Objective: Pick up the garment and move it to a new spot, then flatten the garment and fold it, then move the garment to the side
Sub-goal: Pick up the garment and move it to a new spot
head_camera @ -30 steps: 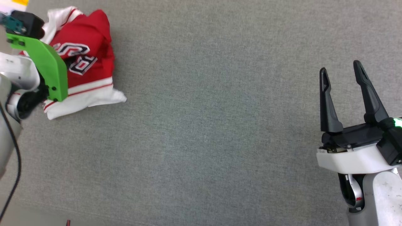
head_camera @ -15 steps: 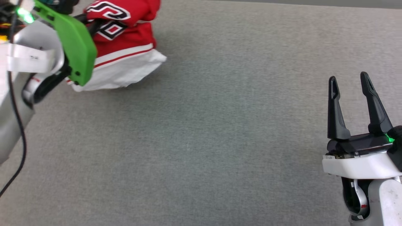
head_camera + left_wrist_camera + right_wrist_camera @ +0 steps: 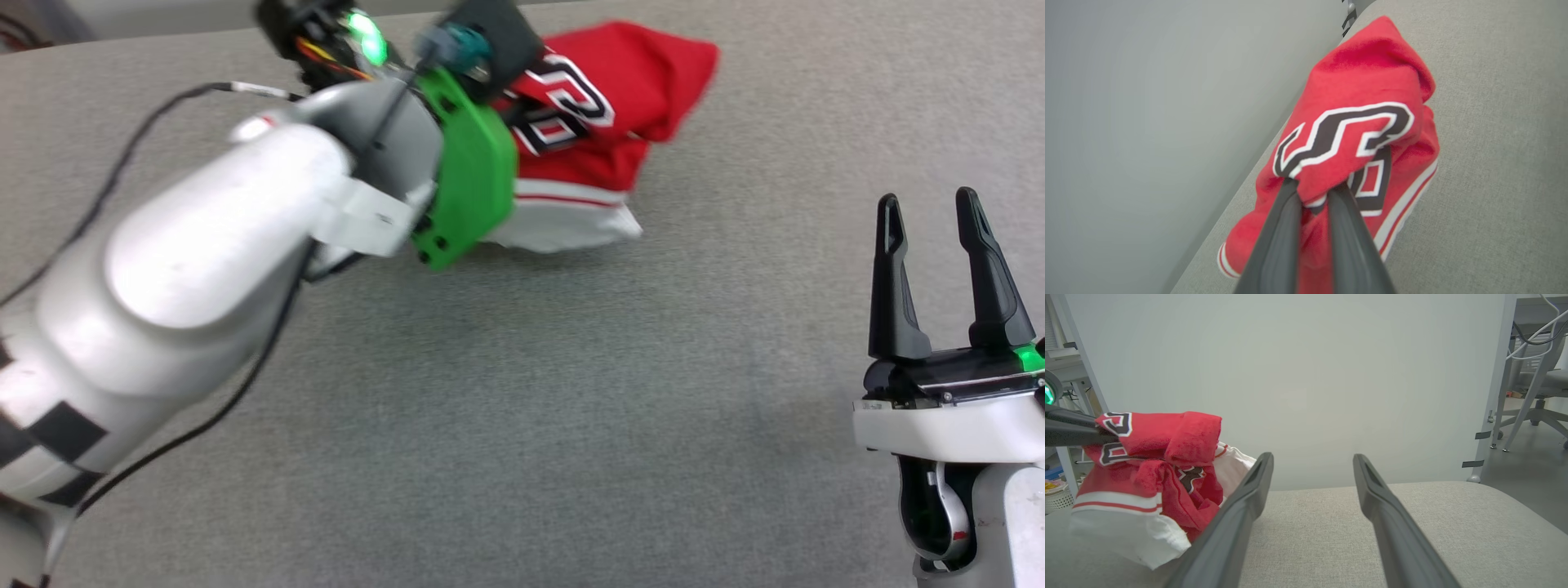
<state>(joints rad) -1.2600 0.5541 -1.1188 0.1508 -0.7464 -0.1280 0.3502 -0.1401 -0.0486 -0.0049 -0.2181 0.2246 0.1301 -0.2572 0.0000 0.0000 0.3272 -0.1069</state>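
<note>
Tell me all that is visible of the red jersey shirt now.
The garment is a red jersey-style shirt of soft cloth, with black white-outlined lettering, white sleeve fabric and striped trim. It is crumpled in a lump, pinched at a fold by the left gripper, hanging over the grey padded surface; its lowest white part seems to touch it.

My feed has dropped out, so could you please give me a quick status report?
Left gripper shut on the shirt, bunched, white edge touching the grey surface. Right gripper open, apart from it. Nothing seen blocking.
</note>
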